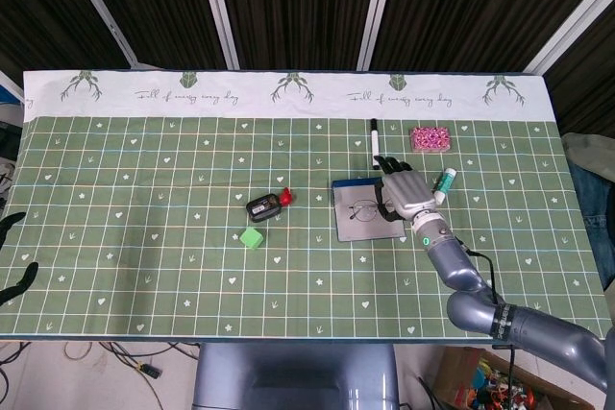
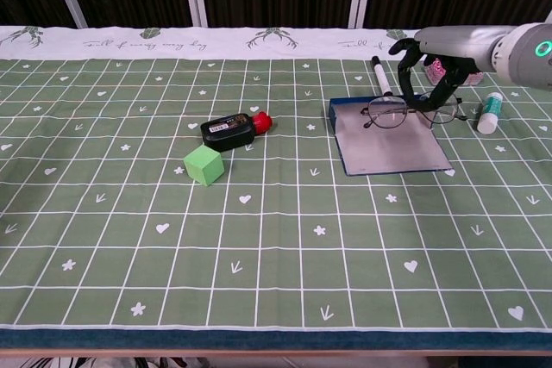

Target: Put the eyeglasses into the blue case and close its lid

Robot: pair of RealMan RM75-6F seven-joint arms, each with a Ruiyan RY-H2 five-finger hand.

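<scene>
The blue case (image 1: 357,221) (image 2: 379,148) lies open and flat right of the table's middle, its pale grey inside facing up. My right hand (image 1: 404,195) (image 2: 431,53) holds the thin-rimmed eyeglasses (image 1: 363,208) (image 2: 404,113) just above the case's far part, fingers curled round the right side of the frame. From the chest view I cannot tell whether the glasses touch the case. At the far left edge of the head view only the dark fingertips (image 1: 12,223) of my left hand show, off the table; its state cannot be read.
A black marker (image 1: 374,142) (image 2: 380,74) lies just behind the case. A pink patterned box (image 1: 430,137) and a white tube with a green label (image 1: 443,183) (image 2: 489,113) sit to the right. A black and red bottle (image 1: 267,205) (image 2: 235,128) and a green cube (image 1: 252,237) (image 2: 203,165) lie left of the case.
</scene>
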